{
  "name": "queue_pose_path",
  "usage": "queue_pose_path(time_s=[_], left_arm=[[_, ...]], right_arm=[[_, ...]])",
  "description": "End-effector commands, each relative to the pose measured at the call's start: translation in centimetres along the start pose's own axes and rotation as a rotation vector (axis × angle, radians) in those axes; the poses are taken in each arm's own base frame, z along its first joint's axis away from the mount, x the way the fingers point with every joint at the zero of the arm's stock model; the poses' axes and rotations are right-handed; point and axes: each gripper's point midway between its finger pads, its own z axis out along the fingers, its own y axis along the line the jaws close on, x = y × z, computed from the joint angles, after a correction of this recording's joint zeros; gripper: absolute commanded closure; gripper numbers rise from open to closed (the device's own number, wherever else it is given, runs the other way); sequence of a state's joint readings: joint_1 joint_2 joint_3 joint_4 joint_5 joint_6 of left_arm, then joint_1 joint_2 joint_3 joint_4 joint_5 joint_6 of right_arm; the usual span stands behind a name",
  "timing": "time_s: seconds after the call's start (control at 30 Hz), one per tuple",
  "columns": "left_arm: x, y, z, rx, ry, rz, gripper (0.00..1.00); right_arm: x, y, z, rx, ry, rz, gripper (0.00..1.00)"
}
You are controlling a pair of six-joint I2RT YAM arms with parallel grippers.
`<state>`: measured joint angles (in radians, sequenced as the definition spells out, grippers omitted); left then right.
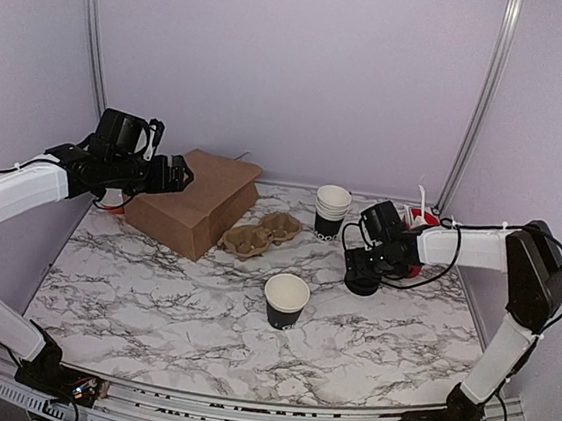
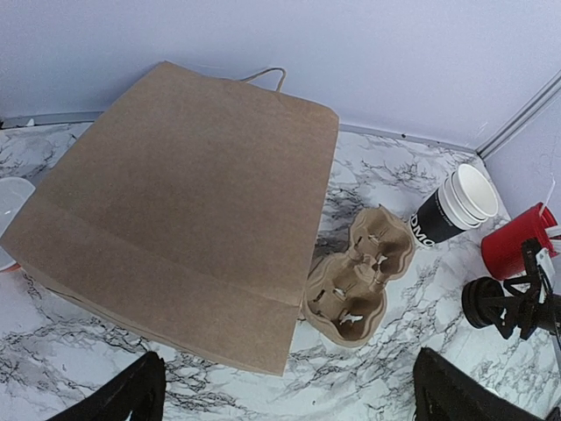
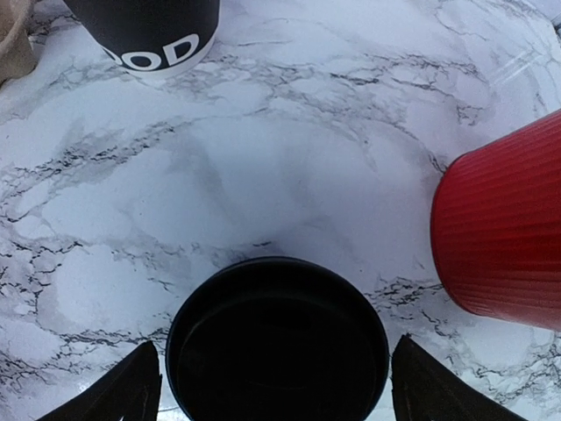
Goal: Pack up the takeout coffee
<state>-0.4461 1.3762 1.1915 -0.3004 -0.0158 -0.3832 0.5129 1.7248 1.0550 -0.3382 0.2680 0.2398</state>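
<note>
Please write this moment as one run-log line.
left hand open, at paper bag | right hand open over black lids, beside red holder | single cup lidless, mid-table

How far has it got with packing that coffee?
Early. One cup stands alone, lidless. The right pincer is open around the lid pile, gripping nothing. The left pincer hangs open over the bag. Lidding and packing into the empty carrier remain.

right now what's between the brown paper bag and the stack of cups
A cardboard cup carrier, lying nearer the bag than the stack of cups. The top view shows it, and the left wrist view too.
</note>
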Motion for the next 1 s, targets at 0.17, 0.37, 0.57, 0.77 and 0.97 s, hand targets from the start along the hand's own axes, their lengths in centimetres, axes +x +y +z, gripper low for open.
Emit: queue_pose_path(time_s=[0.17,0.37,0.57,0.77,0.97], left_arm=[[0.0,0.3,0.5,0.011,0.001,-0.025,0.01],[0.0,0.3,0.5,0.017,0.002,-0.033,0.01],[0.0,0.4,0.6,0.019,0.005,-0.036,0.01],[0.1,0.4,0.6,0.022,0.007,-0.04,0.01],[0.1,0.4,0.7,0.021,0.009,-0.042,0.01]], right_arm=[[-0.1,-0.2,1.1,0.022,-0.004,0.01,0.18],[0.4,0.0,1.3,0.024,0.01,0.004,0.24],[-0.1,0.0,0.5,0.021,0.001,0.009,0.27],[-1.6,-0.1,-1.5,0.019,-0.036,0.012,0.28],[-2.3,-0.2,-2.8,0.014,-0.057,0.014,0.28]])
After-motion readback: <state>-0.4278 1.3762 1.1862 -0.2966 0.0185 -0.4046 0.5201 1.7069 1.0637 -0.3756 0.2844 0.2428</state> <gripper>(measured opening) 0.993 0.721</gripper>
